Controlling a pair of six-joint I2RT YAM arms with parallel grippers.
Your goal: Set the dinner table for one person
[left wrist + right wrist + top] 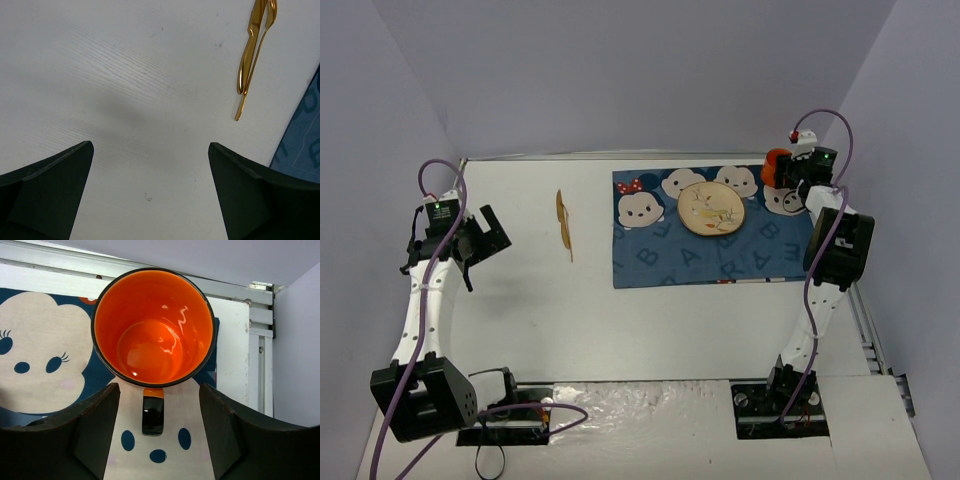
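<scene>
TABLE: your dinner table is white, flat, rectangular, faintly grained, metal rim at 12 o'clock, filling the top view | MAT: blue mat at 1 o'clock | LEFT: left gripper wide open over bare top, gold cutlery at 1 o'clock | RIGHT: right gripper open, jaws astride orange mug handle, not touching

Looked down from above and behind the arm bases, taking in the whole dinner table. At the left wrist, faced steeply down, close over bare tabletop past the left gripper, catching gold cutlery and the edge of the blue mat, both shared with the overhead view. At the right wrist, peered close past the right gripper into an orange mug on that mat.
</scene>
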